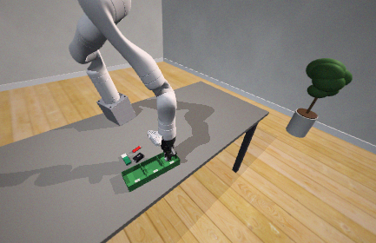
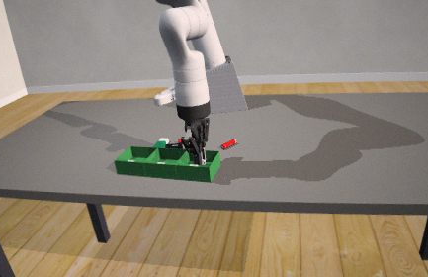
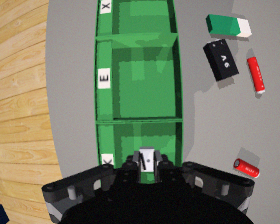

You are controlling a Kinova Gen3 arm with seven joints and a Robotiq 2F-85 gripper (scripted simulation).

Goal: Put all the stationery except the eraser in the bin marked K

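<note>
A green tray of three bins lies near the table's front edge; it also shows in the exterior view and in the wrist view. Its white labels read X, E and K. My gripper reaches down into the end bin. It is shut on a small white-and-grey thing, seen end-on. Beside the tray lie a green-and-white block, a black thing, a red stick and a short red cylinder.
The arm's grey base stands behind the tray. The table's front edge runs close along the tray. A potted plant stands on the floor, far off to the right.
</note>
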